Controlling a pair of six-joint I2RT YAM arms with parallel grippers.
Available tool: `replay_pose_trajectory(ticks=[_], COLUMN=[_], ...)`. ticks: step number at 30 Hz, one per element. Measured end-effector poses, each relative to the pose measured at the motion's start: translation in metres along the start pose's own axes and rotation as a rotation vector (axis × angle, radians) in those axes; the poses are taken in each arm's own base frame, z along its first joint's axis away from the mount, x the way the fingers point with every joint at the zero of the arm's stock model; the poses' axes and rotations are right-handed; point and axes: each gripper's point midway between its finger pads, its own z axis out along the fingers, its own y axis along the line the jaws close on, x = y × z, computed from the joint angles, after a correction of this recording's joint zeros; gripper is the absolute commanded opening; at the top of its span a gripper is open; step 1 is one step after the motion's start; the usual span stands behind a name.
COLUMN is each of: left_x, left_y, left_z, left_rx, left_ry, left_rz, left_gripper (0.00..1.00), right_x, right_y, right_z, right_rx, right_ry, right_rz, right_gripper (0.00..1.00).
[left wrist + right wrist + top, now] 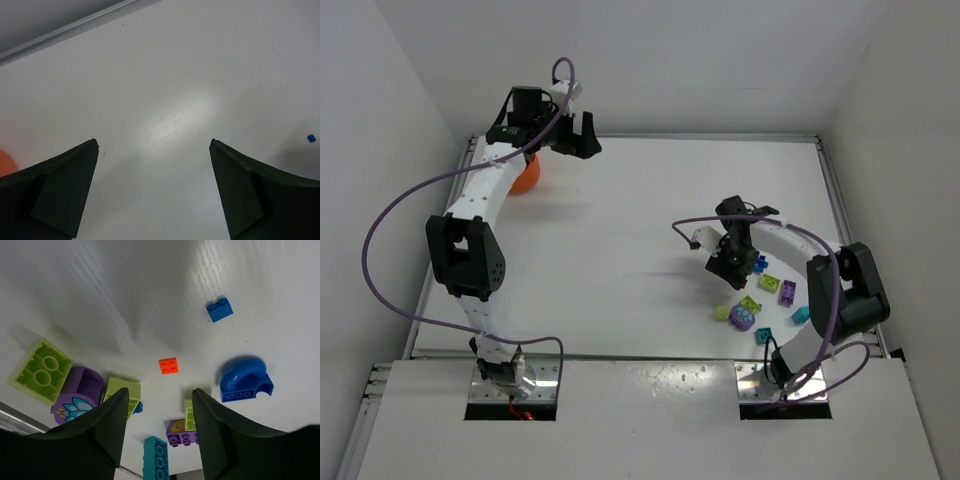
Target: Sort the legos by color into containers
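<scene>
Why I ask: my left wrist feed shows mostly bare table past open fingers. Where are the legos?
Observer: The legos lie on the right side, beside the right arm.
Operator: And the bowl?
Observer: The orange bowl sits far left, partly hidden by the left arm.
Operator: Is the right gripper holding one?
Observer: No. The right gripper is open and empty, with an orange brick just beyond its tips.

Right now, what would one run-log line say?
left gripper: open, empty, near round orange plastic bowl | right gripper: open, above small square orange plastic brick | held: nothing
</scene>
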Motion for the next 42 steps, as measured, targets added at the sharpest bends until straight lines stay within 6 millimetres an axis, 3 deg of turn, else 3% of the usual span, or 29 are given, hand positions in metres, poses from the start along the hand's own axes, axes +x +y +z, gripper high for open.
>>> replay_pose_trajectory(ticks=[7,21,42], left_x=[0.001,0.004,0.009], left_y=[-0.004,-0.007,-0.002], left_z=[-0.001,0.001,0.002], left_rx=[0.025,0.035,0.028], left_ry=[0.003,0.011,0.027], left_rz=[-0.028,-0.075,-0.1], left_gripper=[1.0,1.0,1.0], right_x=[0.013,0.006,0.013], right_y=[0.003,-0.009,-0.002], right_z=[0.024,0.032,0.043], right_rx=[-0.047,-0.009,-0.031], right_ry=[0.099,0.083,0.078], right_rz=[-0.001,-0.051,-0.099], right_gripper=[0.48,0.42,0.36])
